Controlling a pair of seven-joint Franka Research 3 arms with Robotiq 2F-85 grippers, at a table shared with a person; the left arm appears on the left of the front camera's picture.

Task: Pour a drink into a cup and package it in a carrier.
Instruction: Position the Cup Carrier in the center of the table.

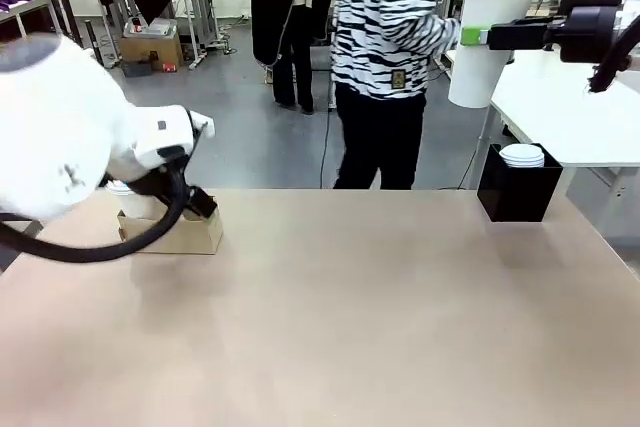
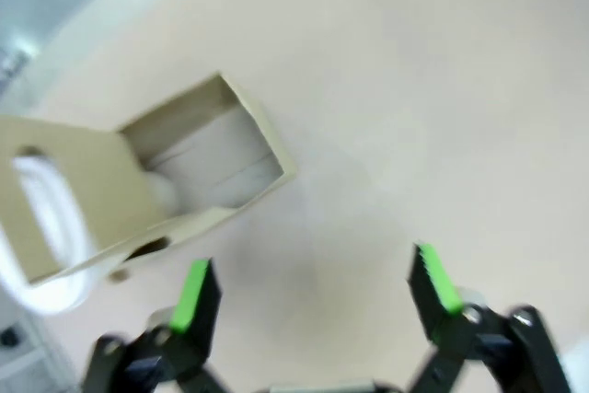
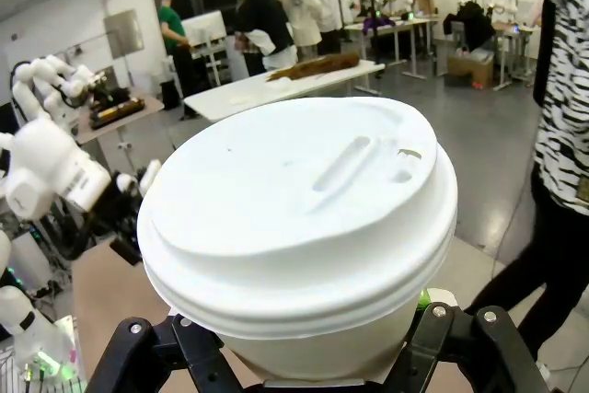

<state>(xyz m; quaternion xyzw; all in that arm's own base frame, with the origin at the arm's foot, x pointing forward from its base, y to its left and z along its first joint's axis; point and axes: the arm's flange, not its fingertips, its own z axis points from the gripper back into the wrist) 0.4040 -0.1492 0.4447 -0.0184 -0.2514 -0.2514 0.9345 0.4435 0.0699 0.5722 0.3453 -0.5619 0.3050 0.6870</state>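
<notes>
Right gripper (image 1: 478, 39) is clamped on the sides of a tall white cup (image 1: 480, 75), one green pad (image 1: 473, 37) pressed against the paper wall. It holds the cup raised high over the far right part of the table (image 1: 350, 317), well clear of the surface. The cup carries a white plastic lid (image 3: 304, 209) with a moulded sip slot. In the right wrist view the lid is seated on the rim all the way round, with the black fingers coming up either side of the cup below it.

Left gripper (image 2: 313, 287) is spread wide and grips nothing, its green-tipped fingers (image 2: 195, 294) hanging over bare table. It sits just beside the brown cardboard carrier (image 1: 178, 237) without touching it. The carrier stands on the left side of the table. One of its pockets (image 2: 212, 158) is open toward the left wrist camera, and the other white cup (image 2: 41, 227) shows through a round hole in the carrier's other end. The left arm's bulky white body blocks part of the carrier in the front view.

At the far right edge stands a black box (image 1: 520, 197) with a white round stack (image 1: 522, 155) on top. A person in a black-and-white striped top (image 1: 385, 17) stands beyond the far side of the table, near the raised cup.
</notes>
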